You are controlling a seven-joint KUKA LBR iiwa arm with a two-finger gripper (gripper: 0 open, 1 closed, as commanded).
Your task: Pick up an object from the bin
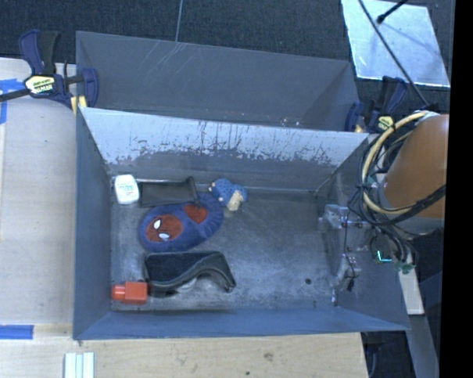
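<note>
Bin (223,141), grey metal, with six loose things, all in the left half of its floor; the right half of the floor is bare. Gripper (338,287) is low at the right side of the bin floor, near the front-right corner and close to the right wall, with bare floor beneath it. It holds nothing and touches none of the things. How far open it is: cannot tell, as the thin metal parts blend into the grey wall behind. The arm's orange cover (421,169) and looped cables (375,190) sit above the bin's right rim. Nearest to the gripper is the black slipper (190,270), near the front wall left of centre, lying on its side and well apart from the gripper. An orange-red block (130,292) is at the front-left corner, just beside the black slipper's left end. A blue slipper with a Spider-Man face (176,225) lies just behind the black slipper. A small blue and yellow toy figure (227,195) is at the blue slipper's right end, near the back wall. A flat black object (167,192) lies along the back wall. A small white box (126,189) is at the back-left corner, touching the flat black object's left end.
</note>
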